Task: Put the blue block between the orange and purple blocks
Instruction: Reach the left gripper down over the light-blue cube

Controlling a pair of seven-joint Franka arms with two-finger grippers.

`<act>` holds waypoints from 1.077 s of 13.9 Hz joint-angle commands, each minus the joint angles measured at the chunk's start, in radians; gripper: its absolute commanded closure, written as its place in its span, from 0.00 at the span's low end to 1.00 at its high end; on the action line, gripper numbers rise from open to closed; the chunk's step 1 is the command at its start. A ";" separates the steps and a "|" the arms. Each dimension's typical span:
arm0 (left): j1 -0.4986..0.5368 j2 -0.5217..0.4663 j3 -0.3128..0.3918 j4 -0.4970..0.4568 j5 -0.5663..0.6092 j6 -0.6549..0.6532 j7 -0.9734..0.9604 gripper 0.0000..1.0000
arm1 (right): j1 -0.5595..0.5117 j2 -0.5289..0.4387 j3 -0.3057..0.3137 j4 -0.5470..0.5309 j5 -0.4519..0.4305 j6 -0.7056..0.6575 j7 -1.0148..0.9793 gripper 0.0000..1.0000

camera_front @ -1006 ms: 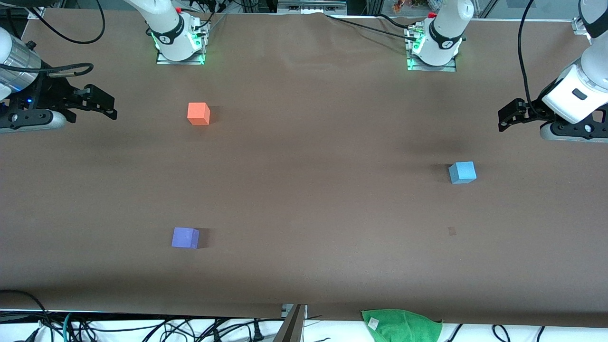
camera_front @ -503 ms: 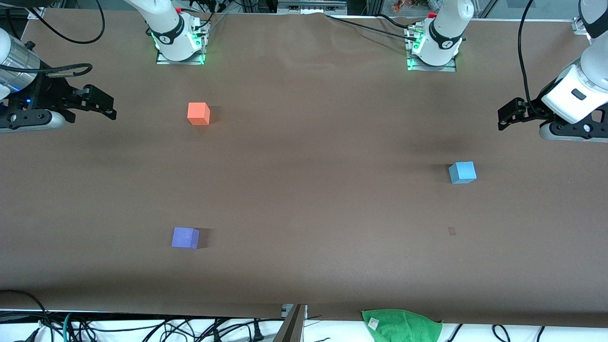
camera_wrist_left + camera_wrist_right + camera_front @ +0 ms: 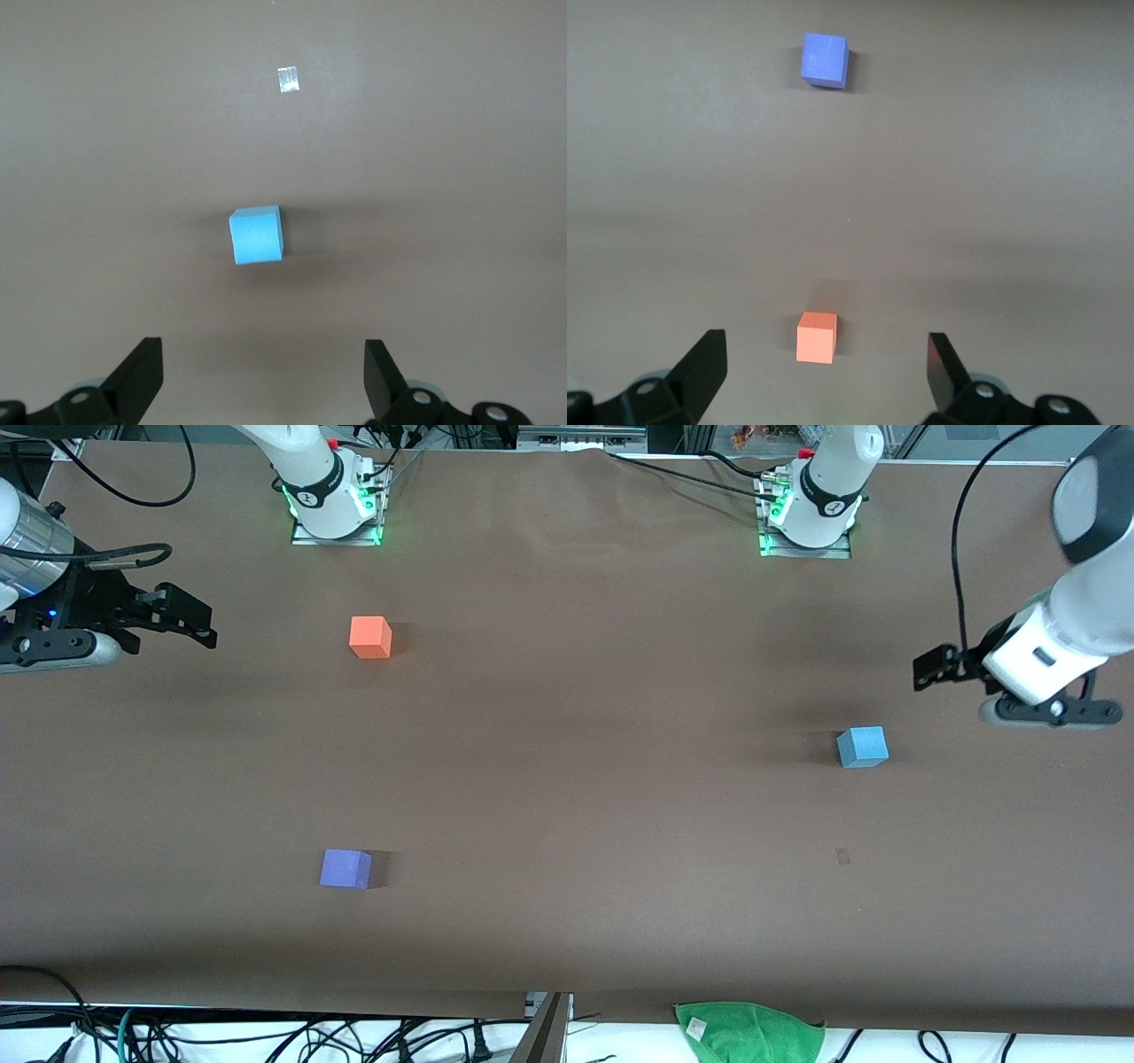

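The left gripper (image 3: 927,670) has moved since before toward the blue block (image 3: 862,747), fingers wide apart and empty, to grasp it. The right gripper (image 3: 205,622) waits open near the orange block (image 3: 370,637); the purple block (image 3: 345,868) lies nearer the camera.

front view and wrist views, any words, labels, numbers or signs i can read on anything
None can be read.
Green cloth: a small white tag, too small to read.
Arm bases: small dark marks on the collars, too small to read.
Table: a pale scrap of tape, blank.
Blue block, orange block, purple block: plain faces, no markings.
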 commanded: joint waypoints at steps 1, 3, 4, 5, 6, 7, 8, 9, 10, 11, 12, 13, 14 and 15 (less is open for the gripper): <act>0.041 0.003 -0.006 -0.158 0.020 0.201 0.011 0.00 | -0.004 0.006 0.002 0.021 -0.008 -0.018 0.004 0.00; 0.043 0.016 -0.005 -0.268 0.020 0.351 0.011 0.00 | -0.004 0.007 0.002 0.021 -0.008 -0.018 0.006 0.01; 0.064 0.022 -0.005 -0.315 0.021 0.419 0.011 0.00 | -0.004 0.007 0.002 0.021 -0.008 -0.018 0.006 0.01; 0.071 0.036 -0.006 -0.355 0.026 0.485 0.018 0.00 | -0.004 0.007 0.002 0.021 -0.008 -0.018 0.006 0.00; 0.074 0.048 -0.006 -0.401 0.026 0.551 0.017 0.00 | -0.004 0.007 0.002 0.021 -0.008 -0.018 0.006 0.00; 0.077 0.065 -0.006 -0.442 0.026 0.626 0.011 0.00 | -0.004 0.007 0.002 0.021 -0.008 -0.018 0.006 0.00; 0.077 0.087 -0.005 -0.467 0.026 0.681 0.011 0.00 | -0.004 0.007 0.002 0.021 -0.008 -0.018 0.006 0.01; 0.081 0.111 -0.005 -0.475 0.026 0.716 0.012 0.00 | -0.004 0.007 0.002 0.021 -0.008 -0.018 0.006 0.01; 0.091 0.131 -0.006 -0.480 0.026 0.727 0.012 0.00 | -0.004 0.007 0.002 0.021 -0.008 -0.018 0.006 0.00; 0.092 0.150 -0.006 -0.481 0.026 0.746 0.012 0.00 | -0.004 0.007 0.002 0.021 -0.008 -0.018 0.007 0.01; 0.092 0.170 -0.006 -0.483 0.027 0.773 0.023 0.00 | -0.004 0.007 0.002 0.021 -0.008 -0.018 0.007 0.00; 0.095 0.197 -0.006 -0.487 0.027 0.807 0.031 0.00 | -0.004 0.007 0.002 0.021 -0.008 -0.018 0.007 0.01; 0.103 0.216 -0.006 -0.495 0.027 0.848 0.035 0.00 | -0.004 0.007 0.002 0.021 -0.008 -0.018 0.007 0.01; 0.101 0.236 -0.006 -0.513 0.029 0.891 0.037 0.00 | -0.004 0.007 0.002 0.021 -0.008 -0.018 0.007 0.00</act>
